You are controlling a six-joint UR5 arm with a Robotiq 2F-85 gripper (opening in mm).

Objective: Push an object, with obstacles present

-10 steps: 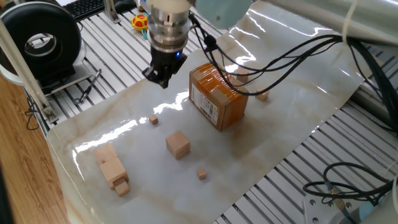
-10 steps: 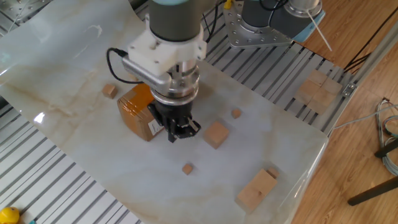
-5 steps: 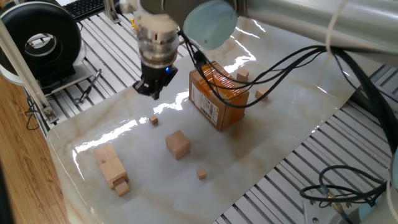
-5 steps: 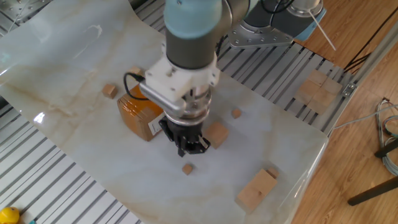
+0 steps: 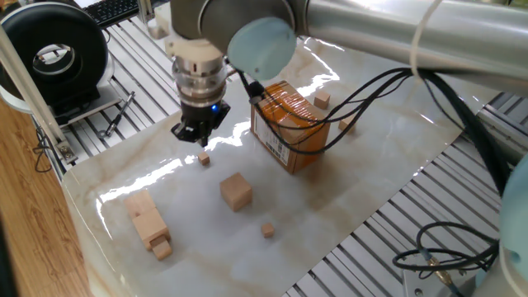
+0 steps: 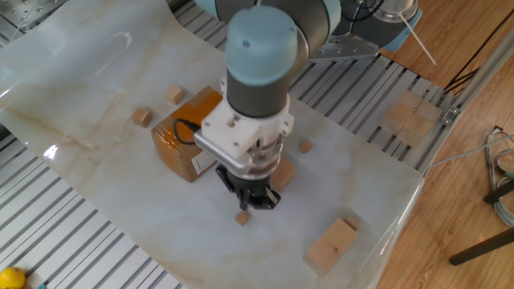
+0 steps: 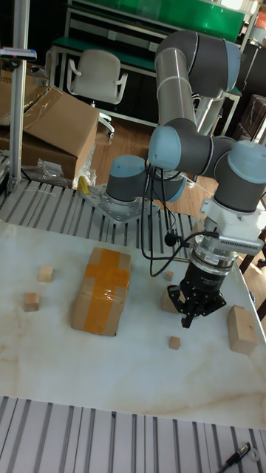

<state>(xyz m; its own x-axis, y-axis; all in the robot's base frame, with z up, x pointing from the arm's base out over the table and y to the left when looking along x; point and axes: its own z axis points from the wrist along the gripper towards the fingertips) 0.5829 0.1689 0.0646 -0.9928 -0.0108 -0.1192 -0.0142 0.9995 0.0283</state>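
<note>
The object, a tiny light-wood cube point(image 5: 204, 159) point(image 6: 242, 217) point(image 7: 174, 342), lies on the marble sheet. My gripper point(image 5: 196, 140) point(image 6: 257, 202) point(image 7: 190, 316) hangs just above and beside it, fingers drawn together with nothing between them; whether it touches the cube is unclear. The obstacles lie around it. The brown taped cardboard box point(image 5: 289, 128) point(image 6: 181, 140) point(image 7: 101, 290) stands close by. The mid-sized wood cube point(image 5: 236, 191) point(image 6: 283, 172) is partly hidden behind the gripper in the other fixed view. The long stacked wood blocks point(image 5: 148, 221) point(image 6: 331, 243) point(image 7: 241, 329) lie near the sheet's edge.
Small wood cubes lie scattered: one point(image 5: 267, 230) point(image 6: 305, 146) near the sheet's edge, two point(image 5: 322, 101) point(image 5: 347, 126) beyond the box point(image 6: 142, 117) point(image 6: 174, 95). Metal slats border the marble sheet. Black cables trail from the arm over the box.
The gripper has moved a little sideways and down, ending right next to the tiny cube. The cubes and the box have not moved.
</note>
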